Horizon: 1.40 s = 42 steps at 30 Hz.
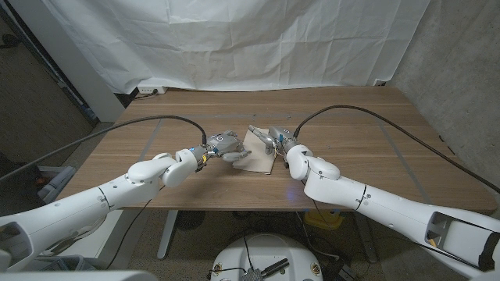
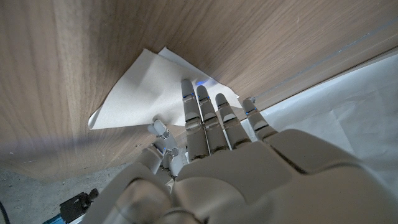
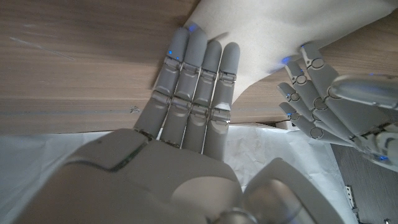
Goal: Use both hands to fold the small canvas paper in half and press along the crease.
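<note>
The small canvas paper (image 1: 257,155) lies on the wooden table (image 1: 359,133) between my two hands. My left hand (image 1: 224,146) reaches in from one side with its fingers (image 2: 205,118) stretched out on the paper (image 2: 134,87), thumb close to the paper's edge. A second layer peeks out along one edge there. From the other side, my right hand (image 1: 275,143) has its fingers (image 3: 196,68) held straight and together, tips touching the paper (image 3: 261,37). My left hand (image 3: 329,93) sits at the paper's opposite edge with fingers stretched onto it. Neither hand grips anything.
A white backdrop sheet (image 1: 234,39) hangs behind the table's far edge. Black cables (image 1: 141,125) run along both arms over the tabletop. Bare wood lies far to the left and right of the hands.
</note>
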Each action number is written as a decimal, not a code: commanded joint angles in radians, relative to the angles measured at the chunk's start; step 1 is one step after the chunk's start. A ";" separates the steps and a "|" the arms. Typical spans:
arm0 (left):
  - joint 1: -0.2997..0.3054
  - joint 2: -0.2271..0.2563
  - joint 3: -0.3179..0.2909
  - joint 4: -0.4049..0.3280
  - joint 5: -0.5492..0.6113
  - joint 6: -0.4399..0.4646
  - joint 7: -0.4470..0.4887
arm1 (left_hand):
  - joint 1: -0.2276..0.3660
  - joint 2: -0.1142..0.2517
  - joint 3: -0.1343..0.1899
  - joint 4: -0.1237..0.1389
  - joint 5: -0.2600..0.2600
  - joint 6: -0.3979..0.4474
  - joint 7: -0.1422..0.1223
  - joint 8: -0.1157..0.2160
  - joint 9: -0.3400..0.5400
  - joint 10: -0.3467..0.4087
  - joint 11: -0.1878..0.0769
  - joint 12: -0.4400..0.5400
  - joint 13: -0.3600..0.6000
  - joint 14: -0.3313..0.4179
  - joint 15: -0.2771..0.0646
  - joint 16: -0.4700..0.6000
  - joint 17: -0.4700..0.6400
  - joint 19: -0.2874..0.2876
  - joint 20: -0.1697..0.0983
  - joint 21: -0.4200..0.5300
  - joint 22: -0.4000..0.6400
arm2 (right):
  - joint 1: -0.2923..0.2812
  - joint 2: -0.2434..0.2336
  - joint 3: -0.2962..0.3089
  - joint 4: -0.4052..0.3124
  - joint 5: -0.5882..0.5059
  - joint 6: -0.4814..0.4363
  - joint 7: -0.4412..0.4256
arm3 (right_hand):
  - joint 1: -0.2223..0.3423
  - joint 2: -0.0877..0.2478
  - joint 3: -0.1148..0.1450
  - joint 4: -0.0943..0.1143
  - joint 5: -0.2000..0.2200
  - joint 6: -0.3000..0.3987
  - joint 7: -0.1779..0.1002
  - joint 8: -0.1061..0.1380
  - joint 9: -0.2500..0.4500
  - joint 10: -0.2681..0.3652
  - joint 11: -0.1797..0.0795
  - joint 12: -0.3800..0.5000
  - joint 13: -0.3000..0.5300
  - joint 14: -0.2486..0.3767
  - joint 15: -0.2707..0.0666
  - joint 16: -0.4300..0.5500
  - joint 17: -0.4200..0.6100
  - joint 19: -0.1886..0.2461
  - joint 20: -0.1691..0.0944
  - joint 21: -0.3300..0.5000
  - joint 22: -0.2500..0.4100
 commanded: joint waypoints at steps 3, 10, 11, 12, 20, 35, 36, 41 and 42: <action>-0.007 -0.008 0.003 0.014 0.004 -0.009 0.007 | -0.003 0.074 -0.001 0.000 0.006 -0.002 -0.005 0.000 0.001 -0.001 0.000 0.000 0.003 0.007 -0.050 -0.004 0.001 -0.005 0.006 -0.003 0.000 | -0.031 -0.053 0.004 -0.144 -0.055 -0.026 -0.022 | -0.005 0.001 -0.007 0.001 0.005 0.011 0.002 0.000 0.003 0.008 0.003 -0.001 0.003 0.007 -0.003 0.005 0.004 0.004 -0.003 0.007 0.006; -0.007 -0.009 0.004 0.015 0.004 -0.010 0.004 | -0.003 0.075 -0.001 0.000 0.006 -0.001 -0.005 0.001 0.001 -0.002 0.001 -0.001 0.003 0.007 -0.050 -0.005 0.000 -0.006 0.006 -0.003 0.000 | -0.048 -0.065 0.007 -0.180 -0.066 -0.034 -0.020 | -0.005 0.001 -0.008 0.001 0.004 0.012 0.003 -0.001 0.004 0.010 0.002 -0.003 0.004 0.009 -0.006 0.004 0.005 0.005 -0.003 0.007 0.006; -0.007 -0.010 0.004 0.015 0.003 -0.011 0.005 | -0.003 0.075 -0.001 0.000 0.006 -0.002 -0.004 0.000 0.001 -0.001 0.001 -0.001 0.003 0.006 -0.050 -0.005 0.001 -0.005 0.006 -0.003 0.000 | -0.051 -0.065 0.008 -0.186 -0.067 -0.038 -0.019 | -0.005 0.001 -0.008 0.001 0.004 0.012 0.003 -0.001 0.003 0.010 0.003 -0.002 0.005 0.011 -0.005 0.004 0.005 0.005 -0.003 0.007 0.006; -0.008 -0.009 0.005 0.015 0.004 -0.010 0.004 | -0.003 0.075 -0.001 0.000 0.006 -0.002 -0.004 0.000 0.001 -0.001 0.000 -0.001 0.003 0.007 -0.050 -0.005 0.001 -0.005 0.007 -0.003 0.000 | -0.053 -0.068 0.009 -0.192 -0.066 -0.035 -0.018 | -0.005 0.001 -0.008 0.001 0.004 0.013 0.003 -0.001 0.003 0.013 0.004 -0.002 0.004 0.012 -0.005 0.005 0.005 0.006 -0.003 0.008 0.006; -0.004 -0.005 0.003 0.007 0.007 -0.003 0.004 | -0.003 0.075 -0.002 0.000 0.006 -0.002 -0.004 0.000 0.001 0.000 0.002 -0.001 0.003 0.007 -0.049 -0.005 0.000 -0.005 0.006 -0.003 0.000 | -0.065 -0.069 0.014 -0.209 -0.055 -0.037 -0.002 | -0.004 0.002 -0.009 0.000 0.004 0.026 -0.001 0.003 0.005 0.029 -0.001 0.005 0.008 0.031 -0.009 0.012 0.011 0.024 -0.005 0.014 0.006; 0.002 0.000 0.000 -0.007 0.008 0.006 0.003 | -0.003 0.076 -0.002 0.000 0.007 -0.003 -0.004 0.000 0.001 -0.001 0.002 -0.002 0.002 0.007 -0.049 -0.005 0.001 -0.005 0.007 -0.003 0.000 | -0.083 -0.042 0.012 -0.153 -0.011 -0.021 -0.002 | -0.004 0.003 -0.010 0.000 0.004 0.028 -0.003 0.001 0.003 0.029 -0.004 -0.002 0.005 0.030 -0.009 0.005 0.009 0.022 -0.006 0.014 0.006; 0.002 0.001 0.000 -0.007 0.009 0.006 0.003 | -0.003 0.076 -0.002 0.000 0.007 -0.003 -0.004 0.000 0.001 -0.002 0.002 -0.002 0.002 0.007 -0.049 -0.005 0.001 -0.005 0.007 -0.004 0.000 | -0.083 -0.042 0.011 -0.149 -0.009 -0.020 -0.001 | -0.004 0.003 -0.010 0.000 0.004 0.028 -0.003 0.001 0.003 0.029 -0.003 -0.002 0.004 0.029 -0.009 0.004 0.009 0.023 -0.007 0.014 0.006; 0.003 0.002 -0.001 -0.010 0.008 0.006 0.004 | -0.003 0.076 -0.002 0.000 0.007 -0.004 -0.004 0.000 0.001 0.000 0.001 -0.002 0.002 0.008 -0.049 -0.005 0.001 -0.005 0.007 -0.004 0.000 | -0.083 -0.037 0.006 -0.130 -0.004 -0.021 -0.005 | -0.004 0.003 -0.010 0.000 0.004 0.029 -0.005 -0.001 0.002 0.028 0.000 -0.004 0.004 0.030 -0.009 0.003 0.008 0.022 -0.006 0.014 0.006; 0.003 0.002 -0.001 -0.011 0.008 0.007 0.004 | -0.003 0.076 -0.002 0.000 0.007 -0.004 -0.004 0.000 0.001 0.000 0.001 -0.002 0.002 0.008 -0.049 -0.005 0.001 -0.005 0.006 -0.003 0.000 | -0.083 -0.036 0.006 -0.127 -0.001 -0.021 -0.003 | -0.004 0.003 -0.010 0.000 0.004 0.028 -0.004 -0.001 0.002 0.029 0.000 -0.004 0.004 0.029 -0.008 0.002 0.008 0.022 -0.006 0.014 0.006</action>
